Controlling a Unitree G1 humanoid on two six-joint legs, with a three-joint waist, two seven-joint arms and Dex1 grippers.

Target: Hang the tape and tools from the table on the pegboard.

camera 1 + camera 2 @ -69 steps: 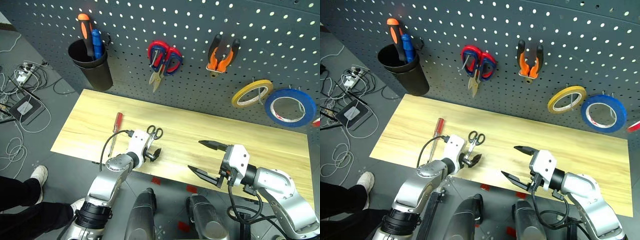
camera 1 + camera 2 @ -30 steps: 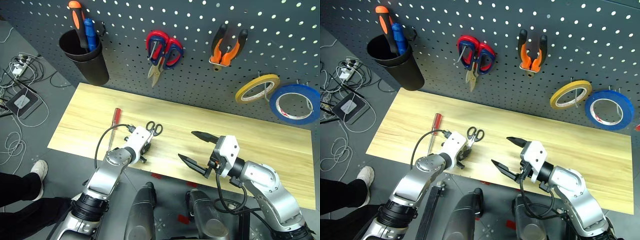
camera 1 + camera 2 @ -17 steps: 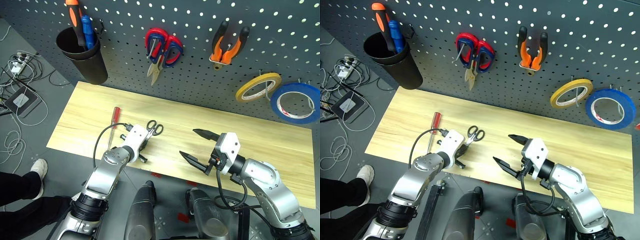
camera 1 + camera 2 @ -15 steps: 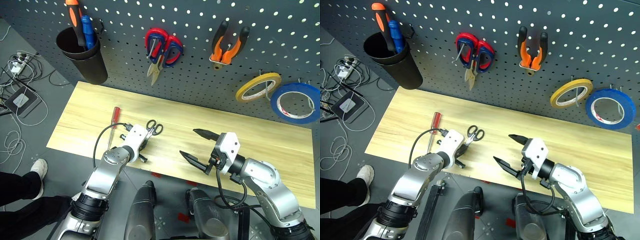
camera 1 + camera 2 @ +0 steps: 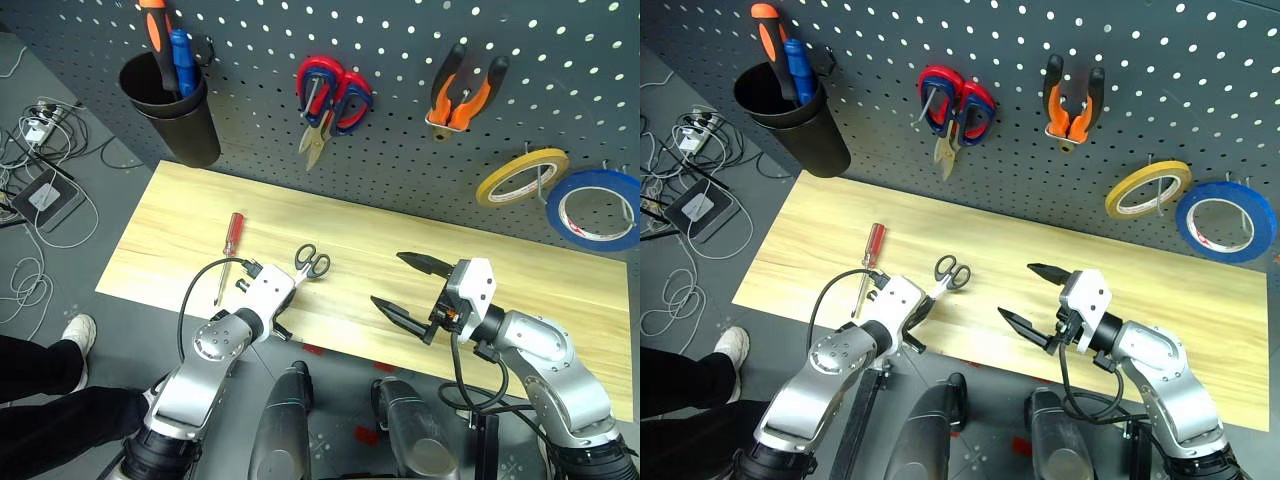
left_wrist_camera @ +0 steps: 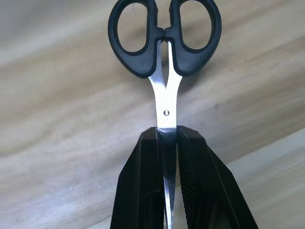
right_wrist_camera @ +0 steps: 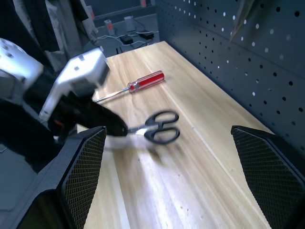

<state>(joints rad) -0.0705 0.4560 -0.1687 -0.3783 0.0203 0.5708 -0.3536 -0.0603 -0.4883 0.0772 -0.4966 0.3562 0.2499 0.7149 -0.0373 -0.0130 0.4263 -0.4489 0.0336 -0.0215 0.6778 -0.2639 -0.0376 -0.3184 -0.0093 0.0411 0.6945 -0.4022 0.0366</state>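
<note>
— Left gripper: what's its state from the head camera?

— Clamped on the scissors by the blades; the black loops stick out past its tips, toward the pegboard. The screwdriver lies on the table out to its left. Right gripper hovers well off to its right, fingers spread wide, nothing between them.

— And up on the board?

— Beyond the left gripper hang red-looped scissors; pliers, a yellow roll and a blue roll hang further right. A black cup with two screwdrivers sits to its far left.

— Left wrist camera?

— Both fingers pinch the steel blades just behind the pivot screw; the scissors' loops lie straight ahead of the tips, over the wood.

— Right wrist camera?

— Right fingers stand far apart. Between them, ahead, the left gripper holds the scissors, blurred; the screwdriver lies beyond them, the pegboard alongside
</note>
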